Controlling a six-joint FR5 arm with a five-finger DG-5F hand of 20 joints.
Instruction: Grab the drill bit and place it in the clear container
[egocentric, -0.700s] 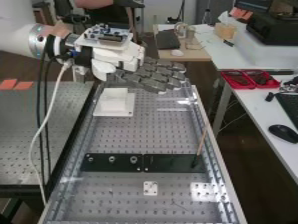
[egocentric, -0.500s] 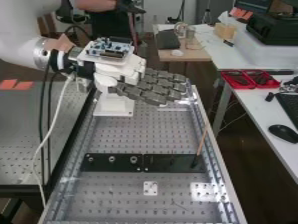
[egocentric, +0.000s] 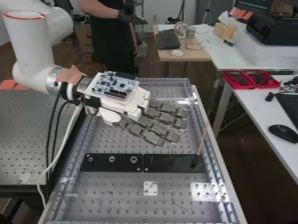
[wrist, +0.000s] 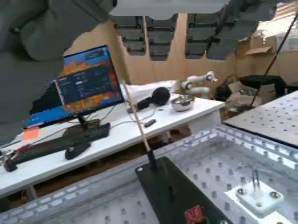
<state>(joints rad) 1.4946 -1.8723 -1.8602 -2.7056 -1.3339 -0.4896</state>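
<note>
Hand (egocentric: 148, 134) had just moved mostly down toward the bench top, fingers extended, grasping nothing. Plate lay ahead of the fingertips, not touched; thin stick (egocentric: 201, 142) stood upright beyond them at its end. Drill bit not surely identifiable, probably in the plate; container unclear too. So likely approach stage, pick still to do.
</note>
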